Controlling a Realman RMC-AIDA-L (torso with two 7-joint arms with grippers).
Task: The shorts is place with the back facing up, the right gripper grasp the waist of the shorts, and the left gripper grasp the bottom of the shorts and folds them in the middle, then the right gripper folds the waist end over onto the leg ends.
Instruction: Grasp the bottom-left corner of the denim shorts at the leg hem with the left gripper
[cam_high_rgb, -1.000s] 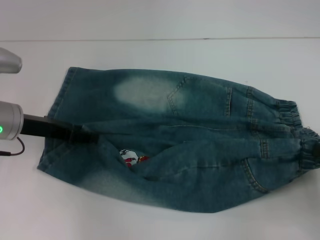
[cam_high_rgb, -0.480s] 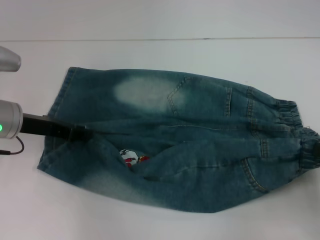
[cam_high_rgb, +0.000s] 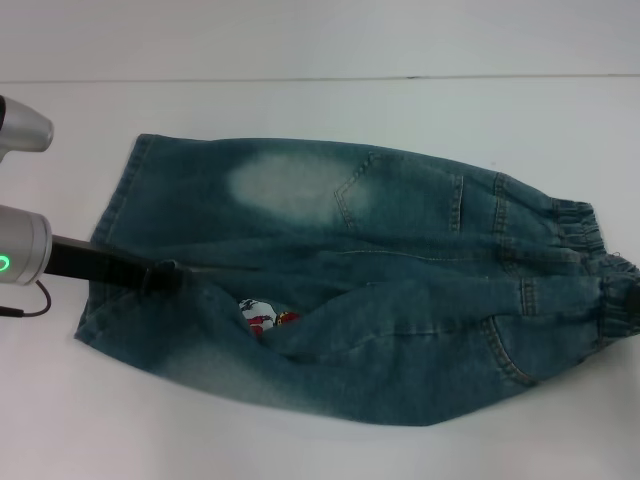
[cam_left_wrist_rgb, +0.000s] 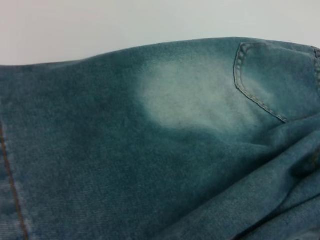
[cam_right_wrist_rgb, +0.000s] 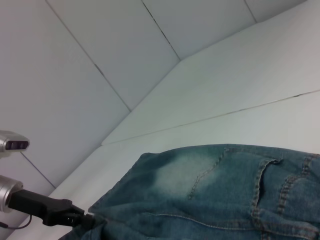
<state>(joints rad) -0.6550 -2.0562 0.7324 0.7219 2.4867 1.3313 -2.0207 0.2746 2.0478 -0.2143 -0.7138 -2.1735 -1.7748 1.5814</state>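
Observation:
The shorts (cam_high_rgb: 400, 260) lie flat on the white table (cam_high_rgb: 300, 110), back up, with one back pocket showing. The elastic waist (cam_high_rgb: 585, 230) is at the right and the bottom of the shorts (cam_high_rgb: 115, 200) at the left. A bit of the cartoon print (cam_high_rgb: 262, 313) peeks out between the legs. My left gripper (cam_high_rgb: 172, 277) reaches in low from the left and rests on the fabric between the two legs; the right wrist view shows the left gripper (cam_right_wrist_rgb: 85, 219) touching the hem edge. Only a black sliver of my right gripper (cam_high_rgb: 633, 298) shows, at the bunched waist. The left wrist view is filled by the shorts' denim (cam_left_wrist_rgb: 150, 150).
The left arm's silver cuff (cam_high_rgb: 20, 255) with its green light, a thin black cable (cam_high_rgb: 30, 300) and another silver arm part (cam_high_rgb: 22, 125) sit at the left edge. The table's back edge (cam_high_rgb: 400, 77) meets a white panelled wall (cam_right_wrist_rgb: 100, 60).
The left gripper's tip pulled back a little to the left, then shifted slightly toward the near side. The shorts and the right gripper have not visibly moved.

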